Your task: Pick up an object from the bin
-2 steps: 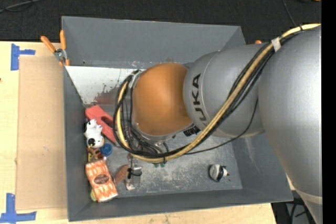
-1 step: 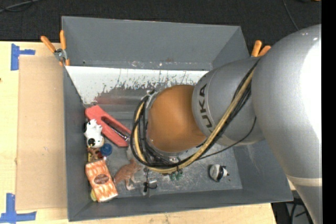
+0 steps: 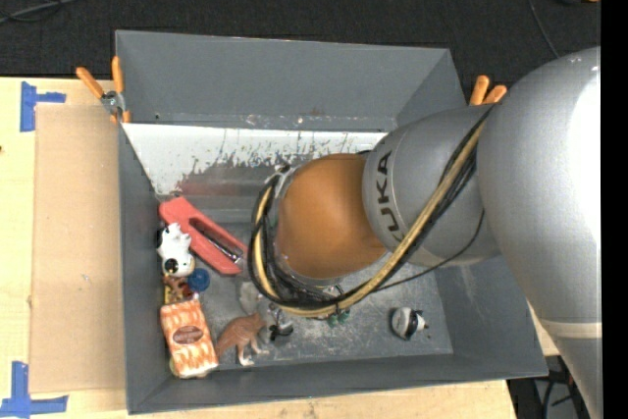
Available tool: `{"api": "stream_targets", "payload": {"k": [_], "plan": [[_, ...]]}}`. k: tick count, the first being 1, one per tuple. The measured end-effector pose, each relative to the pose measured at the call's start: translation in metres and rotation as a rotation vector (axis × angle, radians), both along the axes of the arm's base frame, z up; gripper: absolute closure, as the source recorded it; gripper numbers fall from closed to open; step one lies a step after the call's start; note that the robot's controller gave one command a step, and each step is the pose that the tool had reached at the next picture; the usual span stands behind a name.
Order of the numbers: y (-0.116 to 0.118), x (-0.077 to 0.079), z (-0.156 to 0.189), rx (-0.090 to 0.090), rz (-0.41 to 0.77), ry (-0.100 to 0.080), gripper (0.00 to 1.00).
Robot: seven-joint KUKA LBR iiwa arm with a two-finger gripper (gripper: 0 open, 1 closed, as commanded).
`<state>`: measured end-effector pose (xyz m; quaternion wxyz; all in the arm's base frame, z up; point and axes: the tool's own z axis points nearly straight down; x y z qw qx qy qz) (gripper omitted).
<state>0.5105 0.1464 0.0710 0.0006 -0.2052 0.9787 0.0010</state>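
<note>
In the camera view, a grey metal bin (image 3: 294,93) is seen from above. A silver arm (image 3: 432,191) is extended into it from the right, and its rounded orange cover (image 3: 329,216), ringed by looped cables, is placed over the middle of the bin floor.

Below the cover, the dark lower end of the gripper (image 3: 279,323) is seen low over the floor, near the front wall. Most of it is hidden by the cover, so it cannot be told whether it is released, clenched or grasping anything.

Just beside it, on its left, a small brown toy animal (image 3: 238,337) is lying on the floor; whether the two touch cannot be judged. Further left, an orange-and-white printed packet (image 3: 188,339) is laid against the left wall. Above it are found a small blue round piece (image 3: 199,281), a white-and-black toy cow (image 3: 175,250) and a flat red plastic tool (image 3: 201,233) set at a slant. Well apart, towards the right of the floor, a small grey-and-black round object (image 3: 407,322) is lying alone.
</note>
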Motion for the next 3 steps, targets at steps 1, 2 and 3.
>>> {"api": "stream_targets", "payload": {"k": [1, 2, 3], "plan": [[0.0, 0.0, 0.0, 0.0, -0.001, 0.0, 1.0], [-0.001, -0.004, 0.051, -0.003, 0.019, 0.01, 1.0], [0.002, -0.005, 0.127, -0.002, 0.024, 0.009, 1.0]]}}
